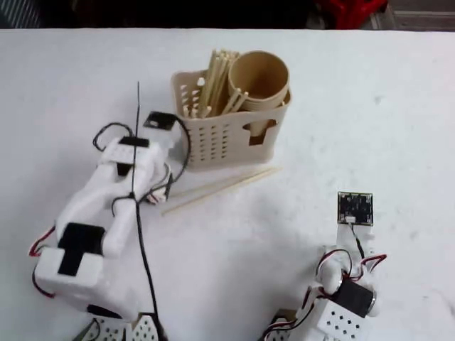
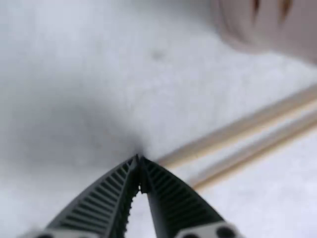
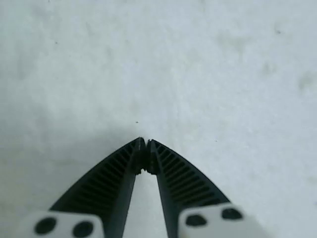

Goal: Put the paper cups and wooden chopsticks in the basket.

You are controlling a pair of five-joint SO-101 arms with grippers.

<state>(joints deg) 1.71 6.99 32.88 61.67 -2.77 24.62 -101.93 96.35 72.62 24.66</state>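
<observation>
high view: a beige slotted basket stands upright toward the far middle of the white table. nested paper cups sit in its right half, mouths up, and a bundle of wooden chopsticks leans in its left half. two loose chopsticks lie side by side on the table just in front of the basket, on a slant, near it but not touching. the left arm stretches from the near left edge toward the basket's left corner, its front end over the near tips of the loose chopsticks. the right arm is folded low at the near right, well apart from the basket.

left wrist view: the left gripper has its ribbed jaws pressed together at the tips, holding nothing, close over the table. the loose chopsticks run just beside the tips; whether the tips touch the nearer stick is hard to tell. a blurred part of the basket shows beyond.

right wrist view: the right gripper points down at the table — jaws closed tip to tip, nothing between them.
</observation>
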